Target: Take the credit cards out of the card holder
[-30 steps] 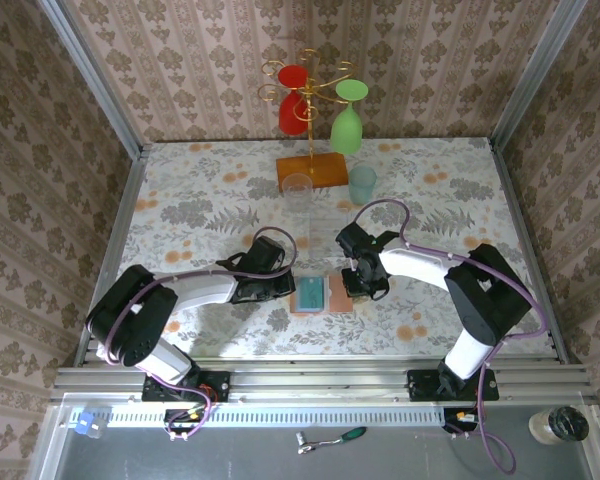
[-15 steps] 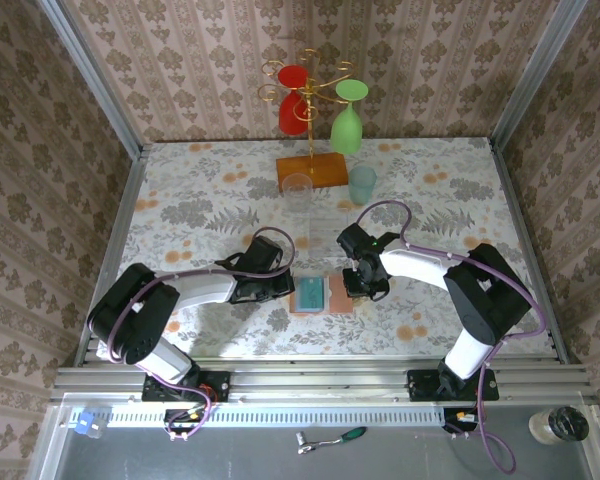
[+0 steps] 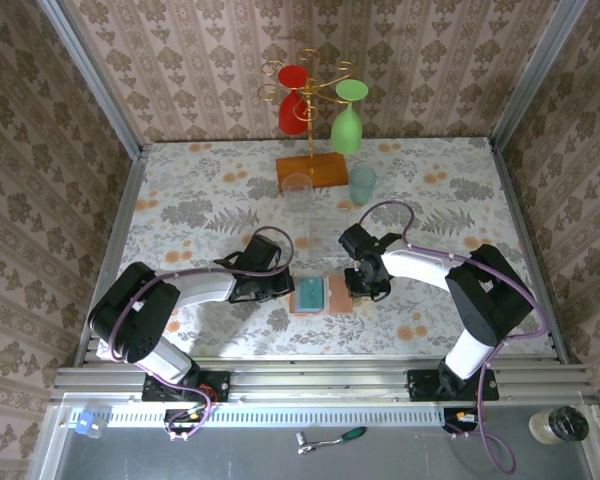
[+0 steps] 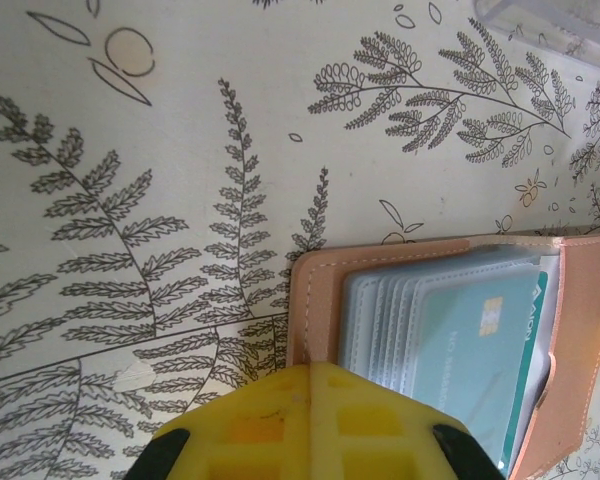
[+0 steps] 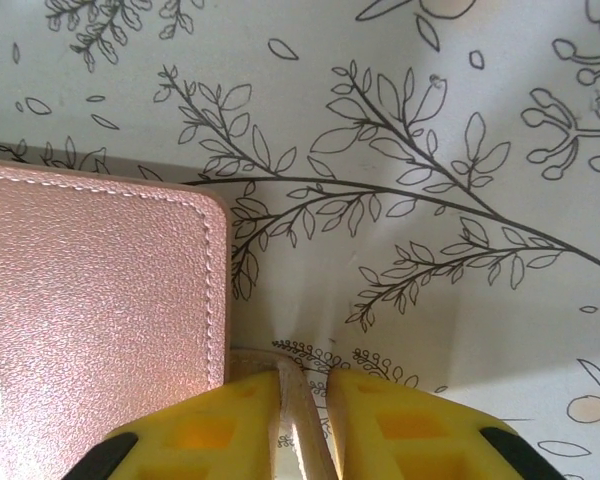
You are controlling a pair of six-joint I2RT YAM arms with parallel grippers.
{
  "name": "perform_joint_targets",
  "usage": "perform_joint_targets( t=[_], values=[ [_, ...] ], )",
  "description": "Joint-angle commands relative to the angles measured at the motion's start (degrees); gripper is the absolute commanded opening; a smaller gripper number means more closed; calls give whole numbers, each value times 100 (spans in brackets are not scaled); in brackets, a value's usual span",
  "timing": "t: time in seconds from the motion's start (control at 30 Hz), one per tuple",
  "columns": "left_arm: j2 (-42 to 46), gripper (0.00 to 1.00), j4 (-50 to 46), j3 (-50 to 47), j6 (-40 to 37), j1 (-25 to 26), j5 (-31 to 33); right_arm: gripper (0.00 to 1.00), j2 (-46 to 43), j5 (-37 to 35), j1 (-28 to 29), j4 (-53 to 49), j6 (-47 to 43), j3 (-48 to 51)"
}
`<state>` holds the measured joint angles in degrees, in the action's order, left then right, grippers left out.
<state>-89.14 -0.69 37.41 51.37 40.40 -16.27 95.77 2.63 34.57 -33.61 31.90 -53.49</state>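
Top external: the card holder lies open like a book on the surface, between the two claws, in the same spot as a second ago. The left claw has not moved. The right claw has shifted slightly outward, away from the holder's right edge.

Left wrist: the left claw is fully closed with nothing between its pads. Its tip sits at the near edge of the holder's left cover, apparently pinning it. A teal card, the front one of the credit cards, remains seated in the blue-grey pockets, with more pocket edges fanned beside it.

Right wrist: the right claw's pads stand a narrow slot apart. A thin salmon strip, seemingly part of the holder's cover, runs between them. I cannot tell whether they still pinch it.

Judgement: the right claw seems to be letting go of the cover now that the holder is spread open. No card is out yet, so extraction is still to begin.
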Motion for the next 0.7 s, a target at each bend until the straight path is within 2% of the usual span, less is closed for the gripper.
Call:
perform_joint_targets(
  t=[0.0, 0.3, 0.67],
  values=[
    [-217, 0, -388, -5, -53, -34, 94, 24, -85, -462, -73, -514, 36, 138],
    [-264, 0, -417, 73, -94, -40, 28, 42, -238, -740, -213, -751, 18, 120],
    [-281, 0, -458, 99, -91, -33, 37, 47, -225, -964, -293, -874, 31, 156]
  ],
)
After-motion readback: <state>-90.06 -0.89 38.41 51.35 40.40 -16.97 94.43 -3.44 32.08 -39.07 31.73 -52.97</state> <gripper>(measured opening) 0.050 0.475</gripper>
